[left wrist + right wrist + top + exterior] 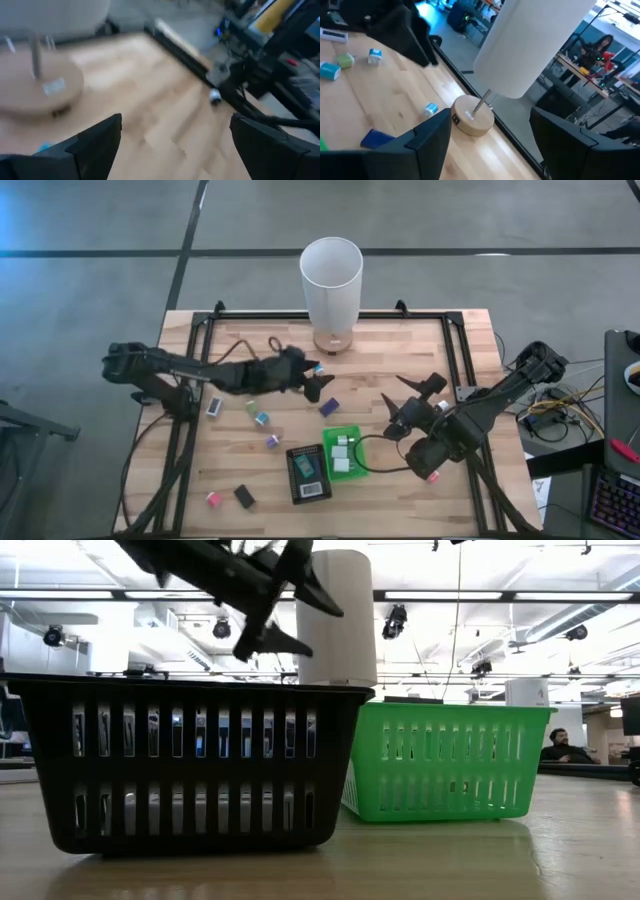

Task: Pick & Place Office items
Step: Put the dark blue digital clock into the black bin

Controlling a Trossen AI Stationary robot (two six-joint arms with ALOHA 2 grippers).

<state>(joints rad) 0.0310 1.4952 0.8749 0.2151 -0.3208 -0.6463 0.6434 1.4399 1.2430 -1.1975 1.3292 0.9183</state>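
Observation:
The office items lie scattered on the wooden table: a purple block, a white-blue one, a teal one, and pink and black ones near the front. White blocks lie in the green tray. My left gripper hangs open above the table's middle, near a small blue item. My right gripper hovers open right of the middle, pointing at the white cylinder. Neither holds anything.
The tall white cylinder stands on a round wooden base at the far middle. A black tray lies beside the green one near the front. A pink item lies under the right arm. Black frame rails edge the table.

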